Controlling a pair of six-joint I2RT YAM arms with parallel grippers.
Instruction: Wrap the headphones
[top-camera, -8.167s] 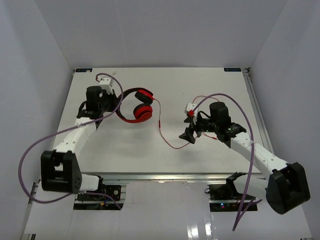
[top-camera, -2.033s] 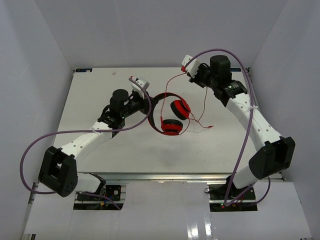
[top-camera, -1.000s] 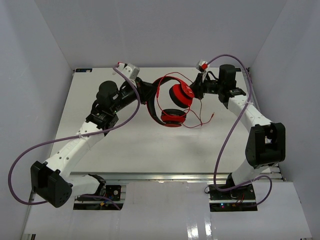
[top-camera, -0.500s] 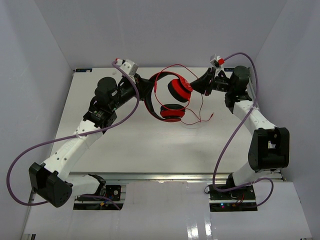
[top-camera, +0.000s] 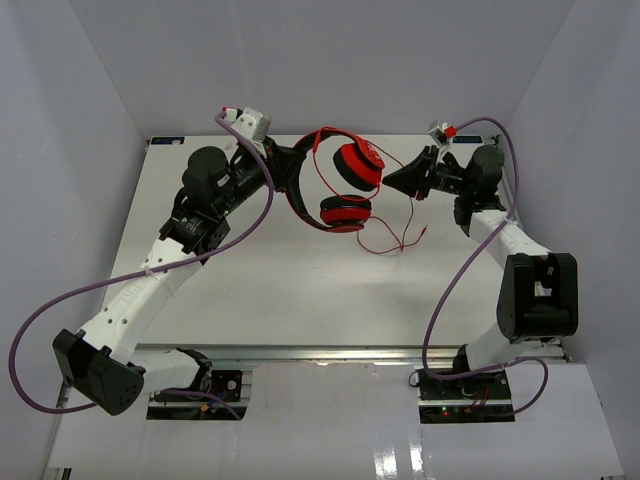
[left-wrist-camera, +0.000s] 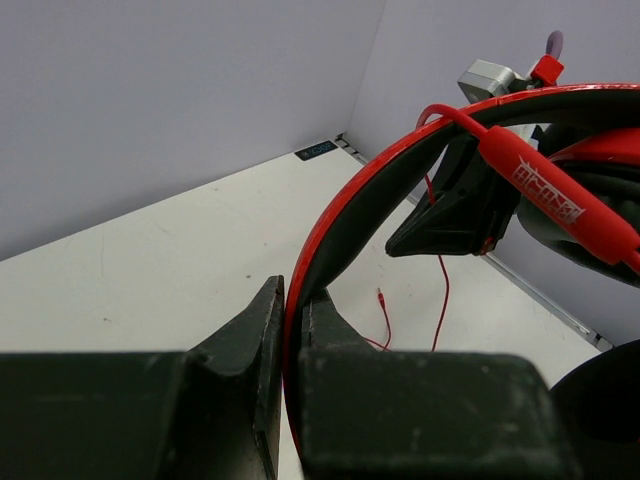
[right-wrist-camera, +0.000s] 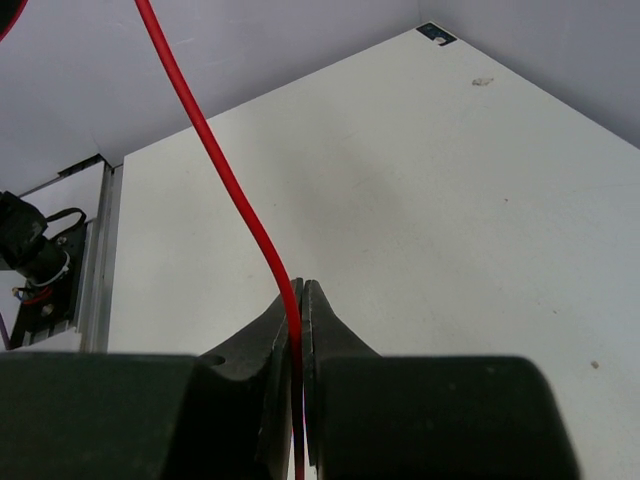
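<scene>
Table (top-camera: 300, 290): white, matte, rectangular, with a few faint specks. Walls (top-camera: 330, 60): three, plain pale grey-lilac, closing in the back and both sides. Rail (top-camera: 330, 353): silver metal, along the table's near edge. Label (top-camera: 165, 141): small, dark, far-left corner; print unreadable from here. Light: even, with soft shadows.

In my left wrist view the headphones (left-wrist-camera: 545, 190) run off the right edge; in my right wrist view the cord (right-wrist-camera: 205, 130) exits the frame's upper left.
</scene>
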